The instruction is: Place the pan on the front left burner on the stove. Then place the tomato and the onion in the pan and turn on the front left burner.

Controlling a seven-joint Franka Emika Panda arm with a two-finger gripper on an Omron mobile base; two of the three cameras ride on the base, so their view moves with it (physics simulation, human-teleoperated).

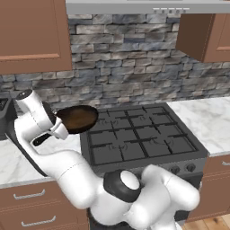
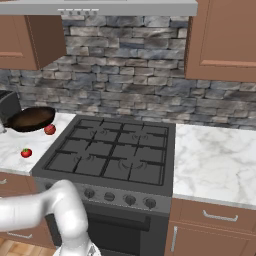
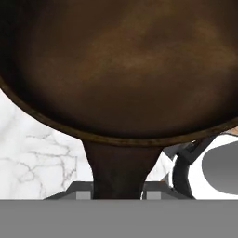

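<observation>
One heavy, rigid pan [image 1: 77, 118] is carried by its thin handle [image 3: 120, 169], clamped in the end effector [image 3: 118, 194]; sagging is judged likely.

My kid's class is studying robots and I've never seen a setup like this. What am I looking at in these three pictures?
It is a computer-rendered kitchen with a white robot arm. Two cameras ride on its base, behind the arm to its left and right; the third sits on the hand, looking along the gripper. The gripper holds the pan, a dark skillet, by its handle, lifted beside the stove, over the marble counter. In the hand view the pan's brown inside looms large. On the counter lie the tomato, small with a green cap, and the onion, a duller ball.
</observation>
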